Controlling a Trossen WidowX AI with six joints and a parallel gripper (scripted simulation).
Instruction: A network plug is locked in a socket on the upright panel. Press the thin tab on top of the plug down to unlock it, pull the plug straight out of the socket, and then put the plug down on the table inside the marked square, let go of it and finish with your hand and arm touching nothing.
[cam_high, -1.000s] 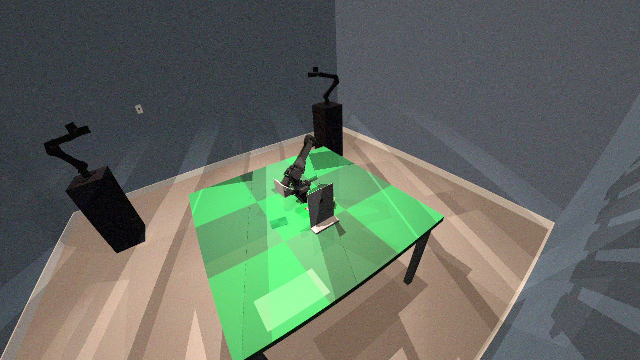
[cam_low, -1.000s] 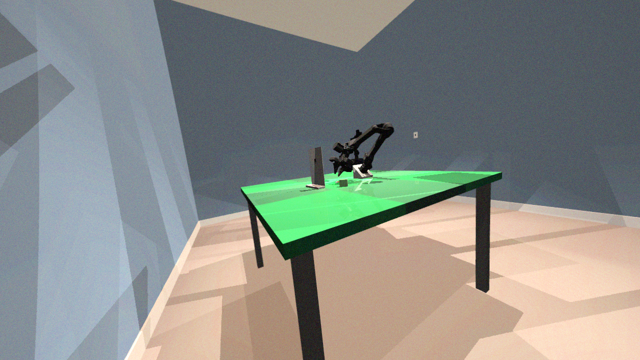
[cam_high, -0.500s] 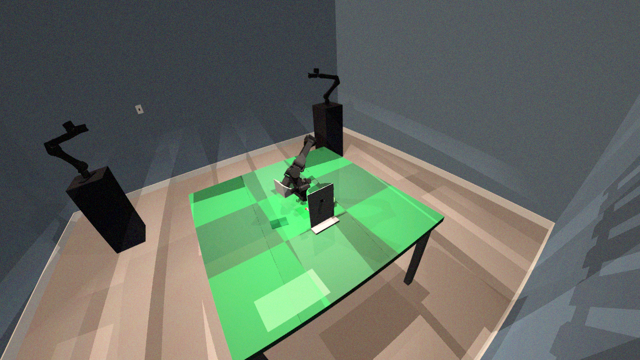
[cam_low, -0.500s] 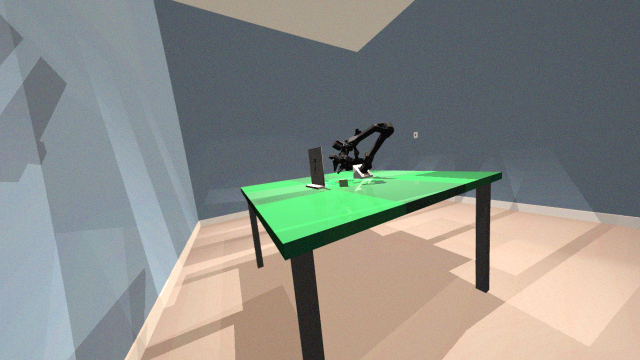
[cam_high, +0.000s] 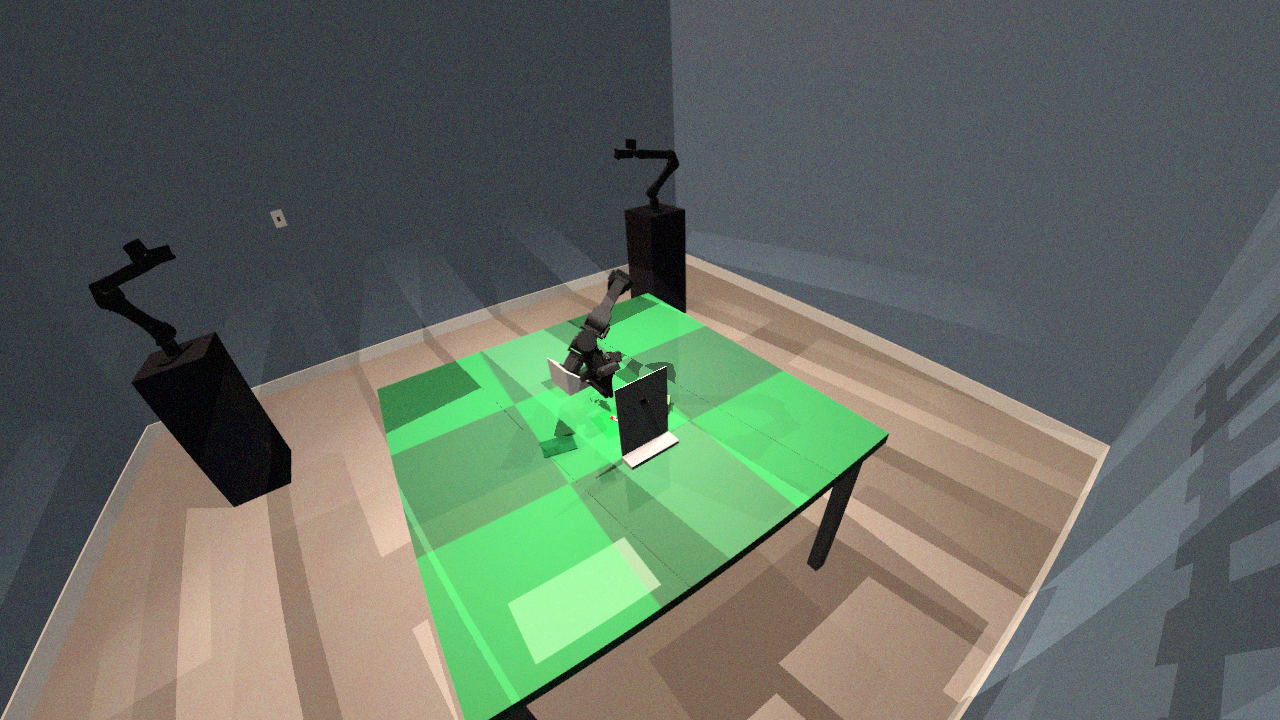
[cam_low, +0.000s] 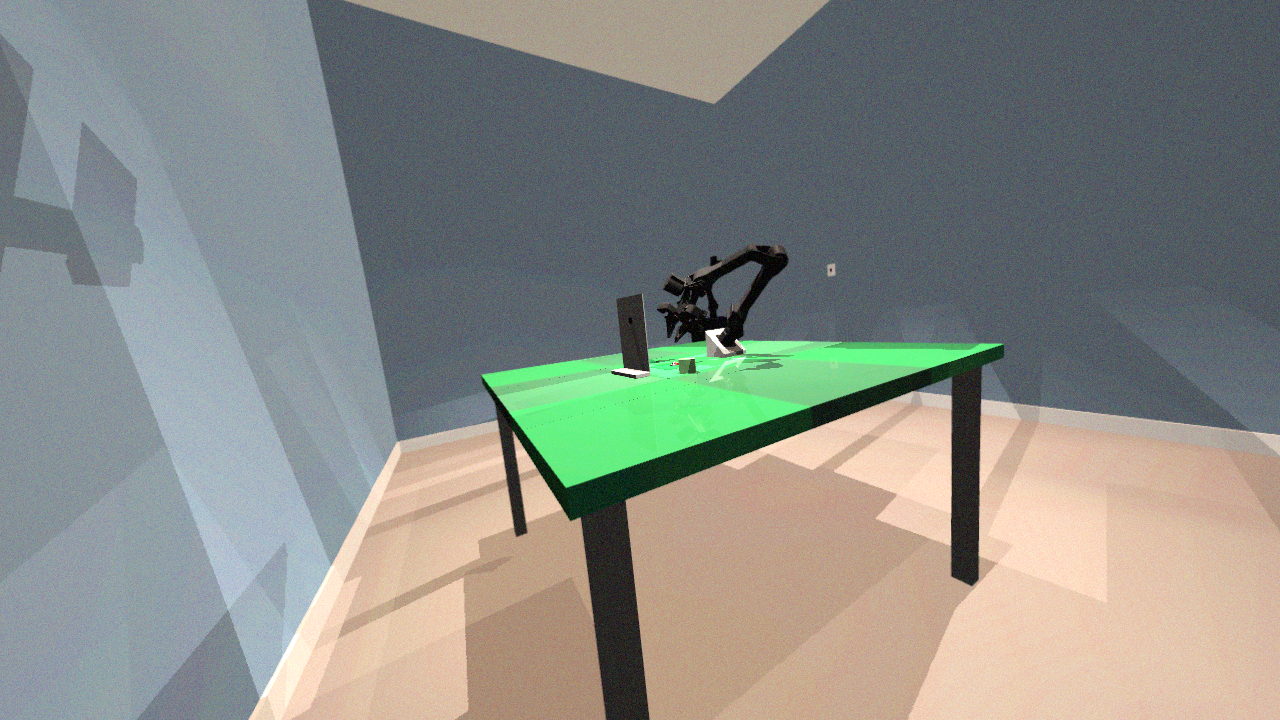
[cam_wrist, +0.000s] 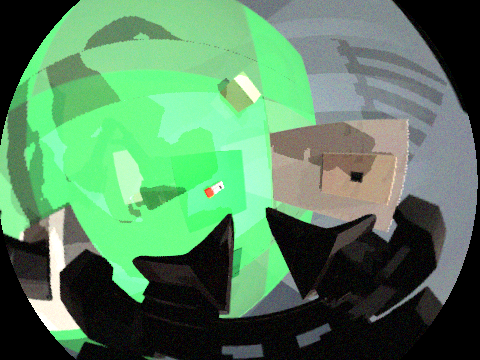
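The plug (cam_wrist: 214, 189) (cam_high: 614, 418) (cam_low: 674, 364), small and white with a red end, lies on the table inside the marked square (cam_wrist: 232, 165), a darker green patch. It is out of the socket block (cam_wrist: 335, 175) on the upright panel (cam_wrist: 292, 187) (cam_high: 631, 425) (cam_low: 632, 344), whose dark hole shows empty in the wrist view. My gripper (cam_wrist: 249, 214) (cam_high: 608, 393) (cam_low: 673, 337) is above the table, partly open with nothing between its fingers. In the wrist view a gap shows between the plug and the fingertips.
A small grey-tan block (cam_wrist: 241, 95) (cam_low: 686, 365) stands on the table to one side of the square. A dark green patch (cam_high: 559, 445) (cam_wrist: 237, 262) is on the other side. The panel's pale foot (cam_high: 651, 450) (cam_low: 631, 373) rests on the green table (cam_high: 742, 510) (cam_low: 680, 420).
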